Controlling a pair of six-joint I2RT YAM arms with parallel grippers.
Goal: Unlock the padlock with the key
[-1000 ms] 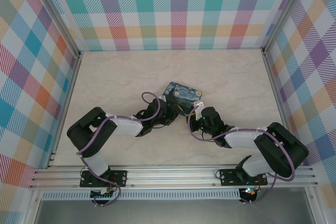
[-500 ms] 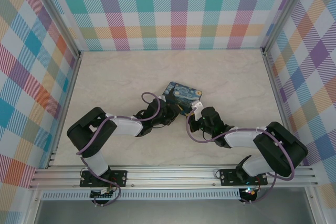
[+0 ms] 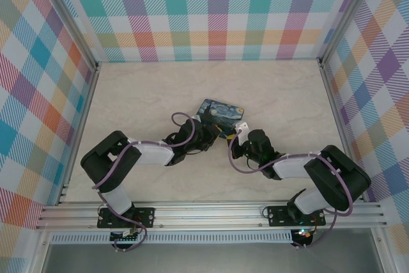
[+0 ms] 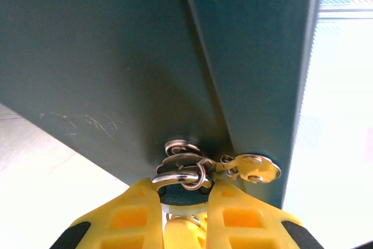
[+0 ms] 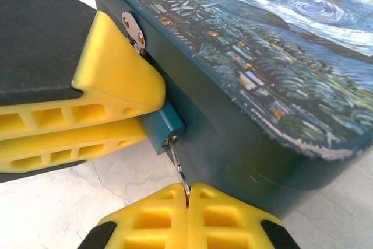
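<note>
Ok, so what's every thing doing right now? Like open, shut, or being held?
padlock, clamped in the left gripper, with its shackle hooked through the box's latch; no sign it has popped open.
key, tip in the padlock's keyhole, other end pinched by the right gripper.
painted box, lid down.
left gripper, shut on the padlock.
right gripper, shut on the key.

Work surface: flat cream marble-patterned tabletop (image 3: 160, 94), evenly lit. Enclosure: three upright panels printed in pastel multicolour plaid (image 3: 211, 11) at rear, left and right. Silver aluminium extrusion posts (image 3: 69, 20) frame the corners. A slotted aluminium rail (image 3: 211, 212) spans the near edge.
</note>
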